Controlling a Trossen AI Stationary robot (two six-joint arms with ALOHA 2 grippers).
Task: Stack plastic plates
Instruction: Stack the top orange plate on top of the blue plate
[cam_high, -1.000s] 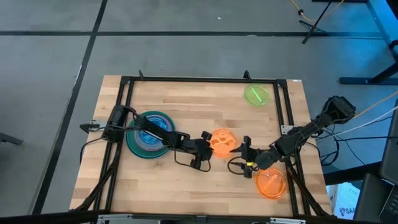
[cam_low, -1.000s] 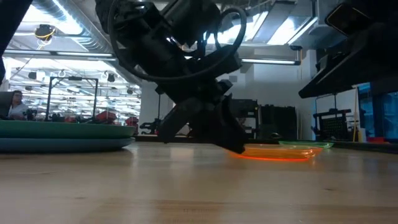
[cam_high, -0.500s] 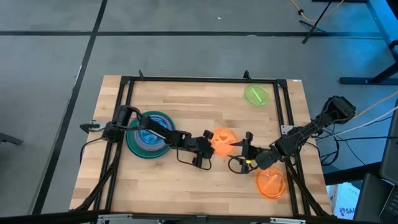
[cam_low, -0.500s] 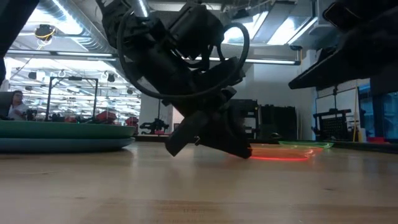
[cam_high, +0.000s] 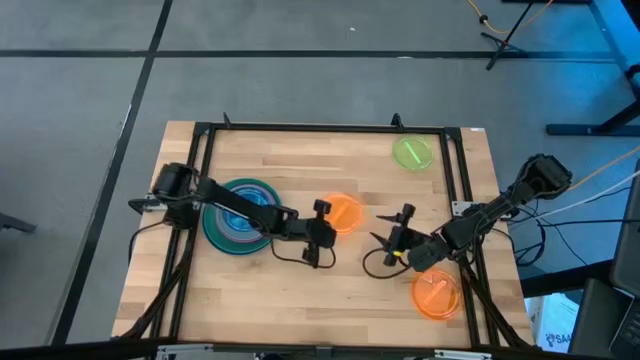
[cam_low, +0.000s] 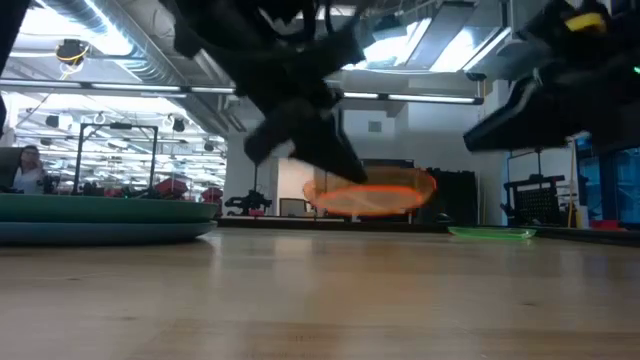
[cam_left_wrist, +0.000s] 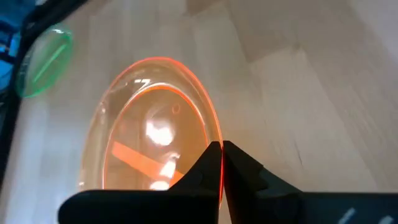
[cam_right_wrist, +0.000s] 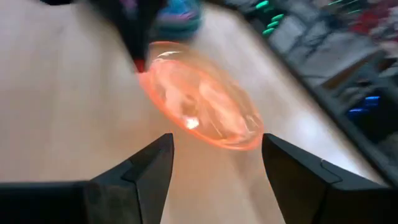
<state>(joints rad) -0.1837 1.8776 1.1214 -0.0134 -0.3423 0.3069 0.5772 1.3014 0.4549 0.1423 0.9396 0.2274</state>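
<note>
The desk (cam_high: 300, 300), a slatted wooden top in a dark frame, carried four groups of plastic plates. Largest was the stack (cam_high: 238, 216) near the left edge, green at the bottom with teal and blue discs above it; in the low view it showed as a flat pile (cam_low: 100, 218) resting on the wood. The lime plate (cam_high: 412, 153) lay alone toward the far right corner, and a second orange plate (cam_high: 436, 294) lay at the near right corner.

The change concerned the orange plate (cam_high: 343, 213) at mid-desk. Half a second before, it had lain flat on the wood between the two arms, with both tools at its rim; it was now clear of the surface, hanging tilted in the low view (cam_low: 370, 192), and had shifted a little toward the left edge. The left tool (cam_high: 322, 220) pinched its rim, the two fingers (cam_left_wrist: 236, 171) closed on the plate's edge in the left wrist view. The right tool (cam_high: 404, 224) had shifted a little toward the far edge; its fingers (cam_right_wrist: 298, 174) stood spread with nothing between them, the lifted plate (cam_right_wrist: 202, 102) well ahead of them.

Judged from this, the pick-up was complete and the carry to the stack was the step in hand. The single-edge pinch left the disc tilted, so a slip or a skewed landing on the pile seemed the chief risk
</note>
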